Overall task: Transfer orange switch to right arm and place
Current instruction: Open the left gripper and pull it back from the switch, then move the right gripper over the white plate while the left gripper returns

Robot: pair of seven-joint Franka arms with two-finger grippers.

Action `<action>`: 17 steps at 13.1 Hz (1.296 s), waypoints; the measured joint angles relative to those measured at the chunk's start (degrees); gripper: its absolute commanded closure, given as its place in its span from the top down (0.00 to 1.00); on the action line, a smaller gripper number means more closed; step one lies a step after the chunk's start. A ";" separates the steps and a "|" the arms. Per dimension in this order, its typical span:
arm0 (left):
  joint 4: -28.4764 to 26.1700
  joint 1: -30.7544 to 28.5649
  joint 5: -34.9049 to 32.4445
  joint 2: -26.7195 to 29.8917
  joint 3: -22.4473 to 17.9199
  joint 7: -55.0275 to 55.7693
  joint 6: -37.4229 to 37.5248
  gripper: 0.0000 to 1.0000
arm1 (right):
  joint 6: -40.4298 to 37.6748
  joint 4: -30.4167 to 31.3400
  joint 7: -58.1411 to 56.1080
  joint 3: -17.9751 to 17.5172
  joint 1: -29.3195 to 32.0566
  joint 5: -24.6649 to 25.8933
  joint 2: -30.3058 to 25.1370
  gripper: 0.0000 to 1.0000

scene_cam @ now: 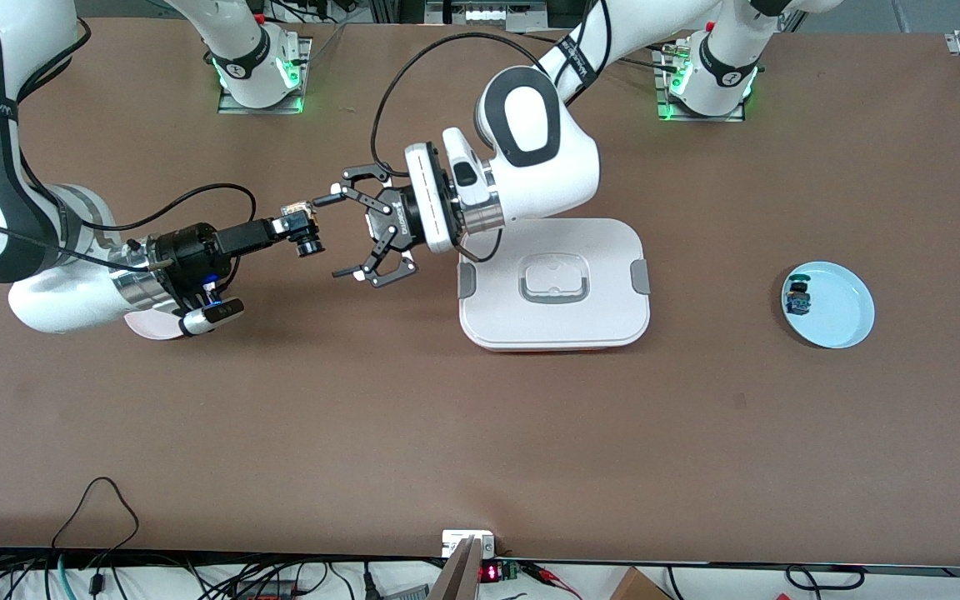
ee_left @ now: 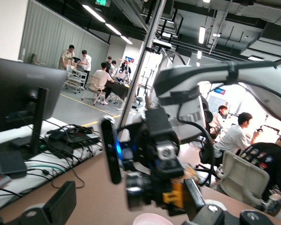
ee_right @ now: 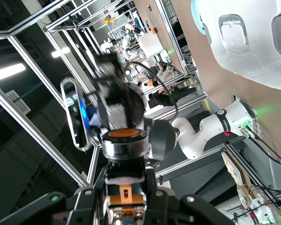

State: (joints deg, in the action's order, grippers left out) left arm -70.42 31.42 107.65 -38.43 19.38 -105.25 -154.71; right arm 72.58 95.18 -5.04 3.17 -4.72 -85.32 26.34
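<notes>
The orange switch, a small black block with a round cap, hangs in the air above the table, between the pink plate and the white box. My right gripper is shut on it, and the right arm reaches in from its end of the table. In the right wrist view the orange switch sits clamped between the black fingers, orange cap outward. My left gripper is open, its linkage fingers spread to either side of the switch without touching it. The left wrist view shows the orange switch just ahead of the left gripper.
A white lidded box lies under the left arm's wrist. A light blue plate toward the left arm's end carries a dark switch with blue-green parts. A pink plate shows partly under the right arm.
</notes>
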 measured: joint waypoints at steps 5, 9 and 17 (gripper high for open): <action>-1.66 -15.54 -0.07 1.34 -0.64 -5.98 23.69 1.00 | -0.06 -0.11 0.02 0.13 0.53 0.65 -0.01 0.07; -3.81 -30.90 -6.20 -1.40 -1.31 -14.89 42.91 1.00 | -0.85 -3.79 0.05 0.38 2.83 8.69 -0.59 0.06; -2.38 -51.51 -34.73 -3.56 -1.53 -16.36 49.62 1.00 | -1.63 -10.02 0.02 0.63 5.91 28.40 -0.92 0.05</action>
State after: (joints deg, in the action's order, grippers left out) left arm -72.80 -20.09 72.92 -41.99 17.85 -121.61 -105.09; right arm 70.95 85.16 -5.01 3.79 1.19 -56.92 25.42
